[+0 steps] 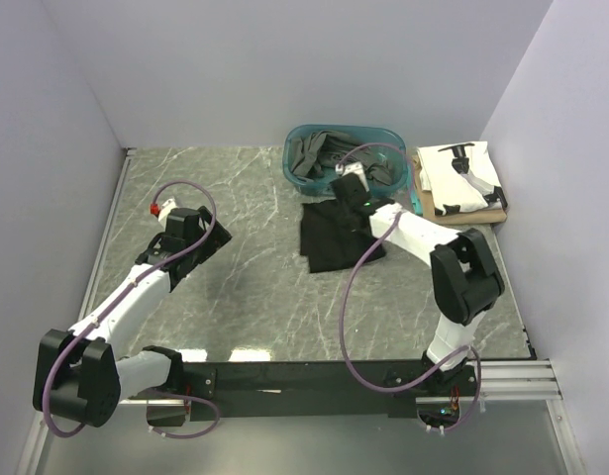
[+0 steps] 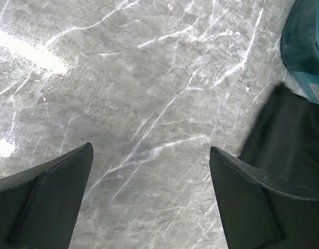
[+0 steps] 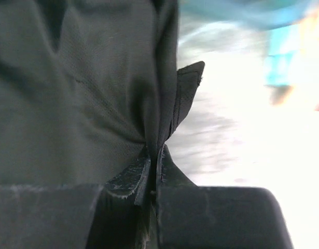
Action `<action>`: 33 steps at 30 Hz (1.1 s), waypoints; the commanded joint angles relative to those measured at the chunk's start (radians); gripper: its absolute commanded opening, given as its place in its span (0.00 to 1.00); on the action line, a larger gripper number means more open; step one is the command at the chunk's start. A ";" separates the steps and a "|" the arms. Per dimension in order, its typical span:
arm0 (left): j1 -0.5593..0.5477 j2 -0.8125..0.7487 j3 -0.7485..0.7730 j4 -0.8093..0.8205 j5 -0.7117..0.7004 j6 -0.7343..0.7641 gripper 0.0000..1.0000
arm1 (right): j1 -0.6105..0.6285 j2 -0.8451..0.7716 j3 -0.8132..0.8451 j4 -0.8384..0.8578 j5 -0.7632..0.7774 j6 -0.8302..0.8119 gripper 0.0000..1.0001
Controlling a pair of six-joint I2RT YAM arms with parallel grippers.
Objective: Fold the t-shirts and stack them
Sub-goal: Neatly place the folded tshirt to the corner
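Right jaws pinch a soft fold of the black t-shirt (image 3: 81, 104) over veined marble tabletop (image 2: 149, 104); left jaws gape wide.

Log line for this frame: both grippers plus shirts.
left gripper: open, empty, over table | right gripper: shut on black t-shirt edge | white t-shirt: folded, right of tub | grey shirts: in tub

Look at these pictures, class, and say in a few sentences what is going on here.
The right gripper is shut on an edge of the black t-shirt, which it is moving over the table in front of the teal tub. The left gripper hangs open above bare table, holding nothing. Dark grey shirts sit in the tub, and a white printed shirt lies on a tan one to the tub's right.
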 commanded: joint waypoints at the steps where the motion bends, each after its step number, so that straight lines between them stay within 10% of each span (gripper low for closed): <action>1: -0.002 0.004 0.009 0.024 -0.006 0.008 0.99 | -0.064 -0.082 0.001 -0.010 0.143 -0.178 0.00; 17: -0.003 0.028 0.012 0.014 -0.023 0.019 1.00 | -0.323 -0.117 0.139 -0.020 0.253 -0.369 0.00; 33: -0.002 0.102 0.045 -0.001 -0.037 0.022 0.99 | -0.470 0.025 0.440 -0.213 0.088 -0.182 0.00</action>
